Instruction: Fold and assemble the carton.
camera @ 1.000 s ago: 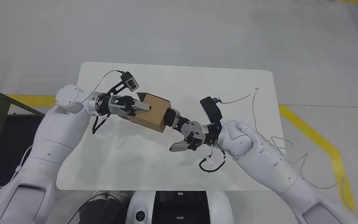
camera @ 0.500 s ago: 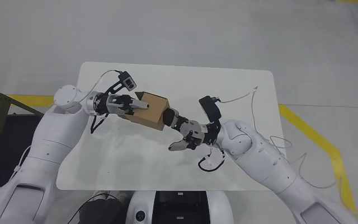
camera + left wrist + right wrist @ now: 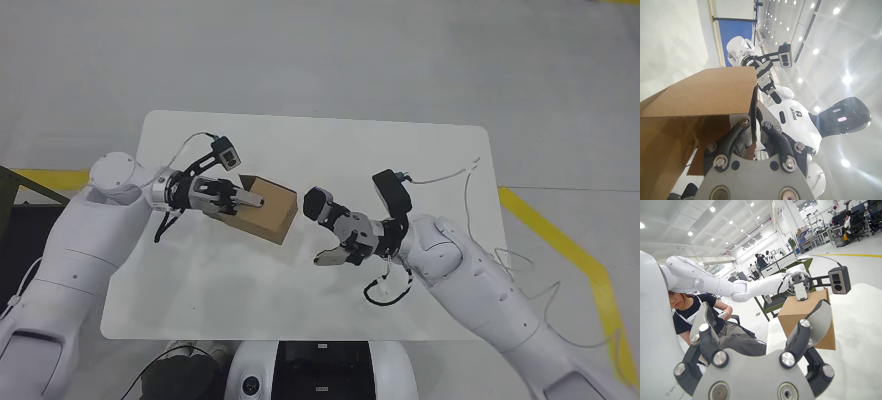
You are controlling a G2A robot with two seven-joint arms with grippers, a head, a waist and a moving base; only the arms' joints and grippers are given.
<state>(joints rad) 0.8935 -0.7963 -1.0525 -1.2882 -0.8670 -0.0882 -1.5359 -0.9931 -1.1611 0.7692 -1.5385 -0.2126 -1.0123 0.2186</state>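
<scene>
A brown cardboard carton (image 3: pixel 268 208) is held above the white table (image 3: pixel 400 160), left of its middle. My left gripper (image 3: pixel 250 199) is shut on the carton's wall at its left end. In the left wrist view the fingers (image 3: pixel 743 125) pinch the wall's edge and the carton (image 3: pixel 696 98) opens toward the camera. My right gripper (image 3: pixel 322 228) is open, a short gap to the right of the carton and not touching it. In the right wrist view the right gripper (image 3: pixel 762 313) has nothing between its fingers, and the carton (image 3: pixel 795 313) hangs beyond under the left gripper (image 3: pixel 801 292).
A thin white cable (image 3: pixel 440 176) lies across the table's back right part. A green cart (image 3: pixel 780 302) stands off the table's left side. Bare tabletop lies in front of and behind the carton.
My right gripper has left the carton's right end and drawn back to the right, open. The left arm has shifted the carton slightly left.
</scene>
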